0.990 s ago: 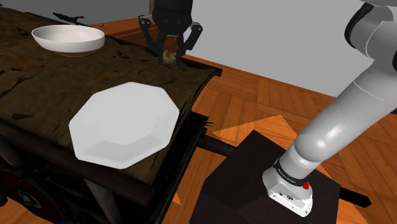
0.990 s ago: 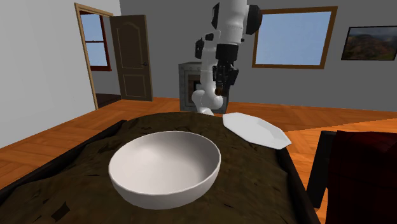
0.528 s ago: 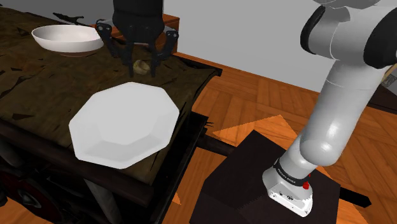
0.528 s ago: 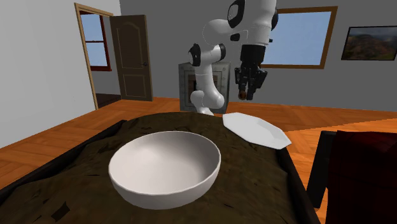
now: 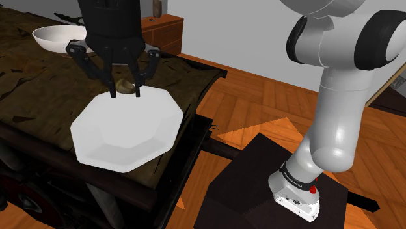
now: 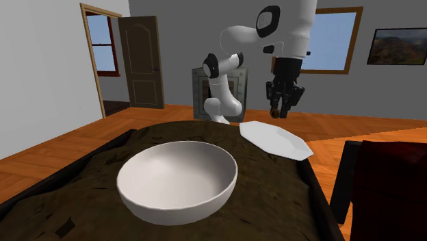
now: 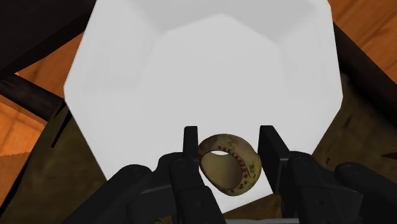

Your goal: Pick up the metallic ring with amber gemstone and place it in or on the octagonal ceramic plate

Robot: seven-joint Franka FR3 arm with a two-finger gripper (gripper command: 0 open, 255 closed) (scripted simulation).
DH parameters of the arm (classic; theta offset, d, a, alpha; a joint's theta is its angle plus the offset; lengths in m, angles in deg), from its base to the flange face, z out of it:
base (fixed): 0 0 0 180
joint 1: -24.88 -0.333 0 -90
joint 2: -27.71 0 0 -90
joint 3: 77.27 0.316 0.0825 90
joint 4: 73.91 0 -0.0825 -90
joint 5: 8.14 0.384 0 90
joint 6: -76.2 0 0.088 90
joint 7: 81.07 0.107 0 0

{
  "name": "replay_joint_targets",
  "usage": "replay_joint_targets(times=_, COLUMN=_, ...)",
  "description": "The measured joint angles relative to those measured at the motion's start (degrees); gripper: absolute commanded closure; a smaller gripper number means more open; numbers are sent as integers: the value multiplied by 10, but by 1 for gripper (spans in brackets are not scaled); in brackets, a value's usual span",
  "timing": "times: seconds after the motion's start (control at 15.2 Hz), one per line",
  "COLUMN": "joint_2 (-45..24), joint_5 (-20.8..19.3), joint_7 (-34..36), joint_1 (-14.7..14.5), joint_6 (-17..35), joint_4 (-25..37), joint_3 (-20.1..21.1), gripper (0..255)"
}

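Observation:
My black gripper (image 5: 125, 86) is shut on a dull gold ring (image 7: 229, 163) with reddish marks, clasped between both fingers. It hangs in the air over the far rim of the white octagonal plate (image 5: 127, 127), which sits on the dark table near its edge. Seen from the wrist, the plate (image 7: 203, 76) spreads out just beyond the ring. In the second exterior view the gripper (image 6: 282, 109) hovers above the plate (image 6: 274, 140) at the table's far right corner. I cannot make out a gemstone on the ring.
A white round bowl (image 5: 58, 38) stands farther back on the dark rough table (image 5: 39, 84), and looms large in the second exterior view (image 6: 178, 179). Wooden floor lies beyond the table edge. The arm's dark stand (image 5: 260, 188) sits at the shoulder view's lower right.
The gripper has carried the ring toward the shoulder view's left and lower, from beyond the table's far edge to just above the plate's far rim. The fingers stayed shut on the ring.

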State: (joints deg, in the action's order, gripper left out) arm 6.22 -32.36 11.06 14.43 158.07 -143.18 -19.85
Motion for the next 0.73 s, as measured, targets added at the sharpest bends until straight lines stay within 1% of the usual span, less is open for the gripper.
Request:
replay_joint_targets(times=0.07, joint_2=7, joint_5=6, joint_7=-1, joint_1=11, joint_6=12, joint_4=-18, joint_3=2, gripper=255)
replay_joint_targets(times=0.46, joint_2=26, joint_5=22, joint_7=2, joint_1=41, joint_6=69, joint_4=-90, joint_3=8, gripper=255)
replay_joint_targets(times=0.73, joint_2=27, joint_5=24, joint_7=2, joint_1=44, joint_6=76, joint_4=-98, joint_3=8, gripper=255)
